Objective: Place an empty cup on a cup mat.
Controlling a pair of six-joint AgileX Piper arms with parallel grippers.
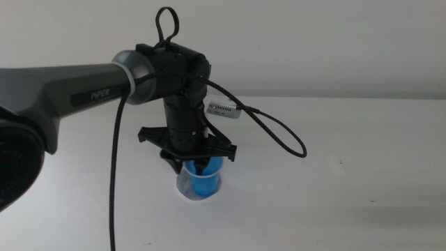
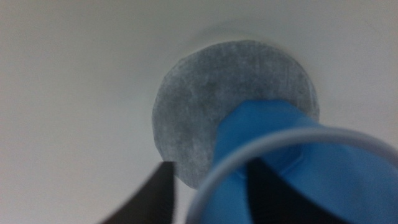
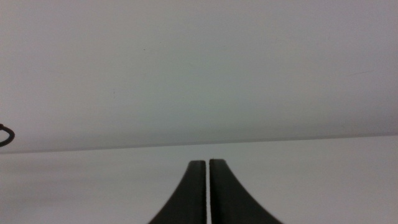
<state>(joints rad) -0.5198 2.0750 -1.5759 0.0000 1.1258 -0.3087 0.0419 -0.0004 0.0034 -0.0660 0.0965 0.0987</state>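
Observation:
The blue cup (image 1: 203, 183) with a pale rim is upright at my left gripper (image 1: 198, 166), near the table's middle. In the left wrist view one jaw is inside the cup (image 2: 323, 168) and the other outside, and the gripper (image 2: 208, 180) is opening around the cup's wall. The grey speckled cup mat (image 2: 205, 93) lies flat under the cup's base, and its edge (image 1: 182, 185) peeks out at the cup's left. I cannot tell whether the base touches the mat. My right gripper (image 3: 207, 186) is shut and empty, away from the cup and out of the middle view.
The white table (image 1: 334, 181) bears nothing else. A black cable (image 1: 279, 136) loops from the left arm's wrist out to the right of the cup. A pale wall stands behind the table.

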